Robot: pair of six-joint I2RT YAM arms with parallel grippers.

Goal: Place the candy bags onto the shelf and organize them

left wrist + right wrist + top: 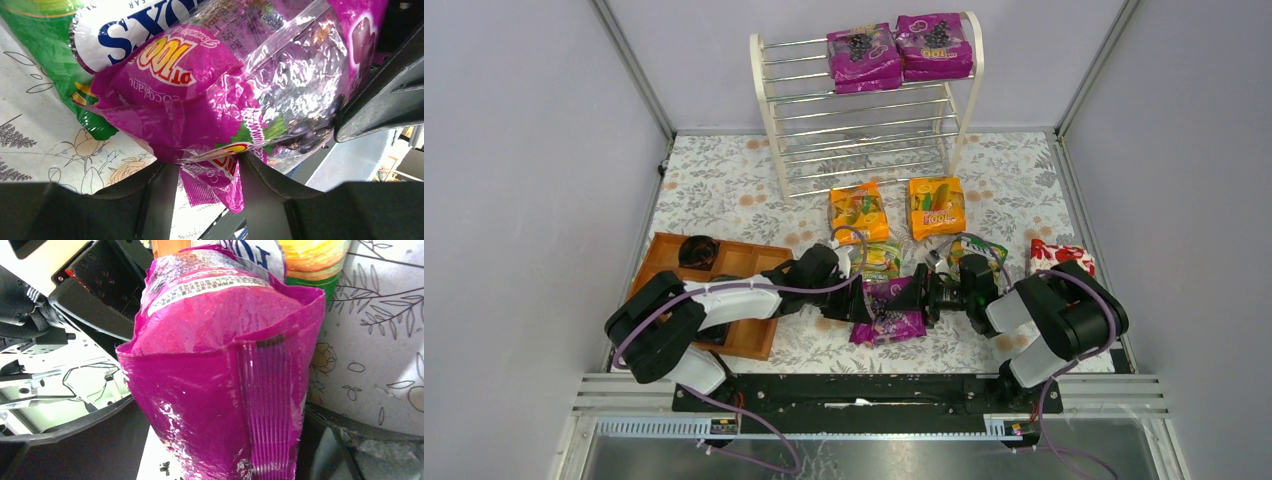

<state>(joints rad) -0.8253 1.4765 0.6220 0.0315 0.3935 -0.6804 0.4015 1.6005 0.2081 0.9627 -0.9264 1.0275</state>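
A purple candy bag lies between my two grippers at the near middle of the table. My left gripper is half closed around its crumpled sealed corner, with a thin gap beside the flap. My right gripper stands wide open with the bag's other end between its fingers. Two more purple bags lie on the top tier of the white shelf. Two orange bags and two green-yellow bags lie on the table.
A brown wooden tray with a dark round thing sits under my left arm. A red flowered bag lies by my right arm. Grey walls close in the table on three sides.
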